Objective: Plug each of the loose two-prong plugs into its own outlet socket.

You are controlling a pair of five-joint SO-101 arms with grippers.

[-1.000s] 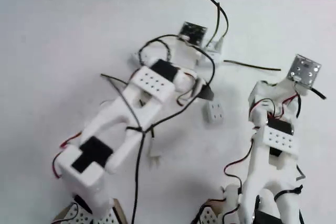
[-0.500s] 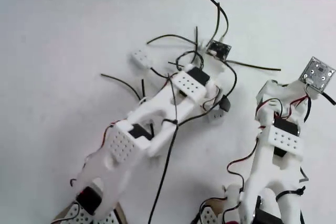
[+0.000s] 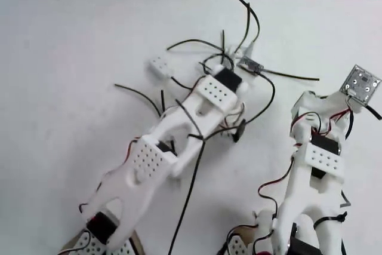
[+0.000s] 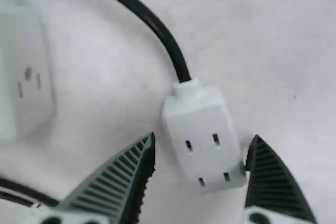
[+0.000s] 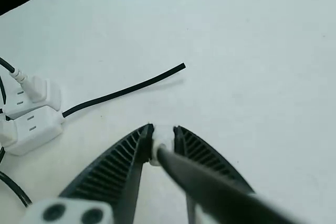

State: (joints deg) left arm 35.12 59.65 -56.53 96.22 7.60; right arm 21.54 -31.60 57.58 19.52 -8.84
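Step in hand, as judged: grasp of a socket ahead of mating, with a plug already taken up by the other arm. The left gripper (image 4: 203, 142) is seen wide open, its ribbed black jaws set either side of a white rectangular outlet socket block (image 4: 197, 119) with two pairs of slots on its upper face. The block lies between the jaws on the white table (image 3: 71, 46); one fingertip (image 4: 252, 156) looks to be at or just touching the block's corner, and the other stands apart from it. Nothing is gripped. A thick black cord (image 4: 142, 17) runs from the block's far end, away from the jaws. A second white socket block (image 4: 26, 77) lies off to one side, outside the jaws. The right gripper (image 5: 163, 132) is closed on a small white two-prong plug (image 5: 161, 141), pinched at the fingertips, with its dark cord (image 5: 210, 182) trailing back over the jaws; the prongs cannot be made out. Off to the left of that gripper, two white socket blocks (image 5: 31, 124) lie side by side, and a black cord runs from one of them out ahead of the jaws. Next move, as judged: the left jaws closed squarely across the block's sides to steady it, then the held plug's prongs lined up with one slot pair.
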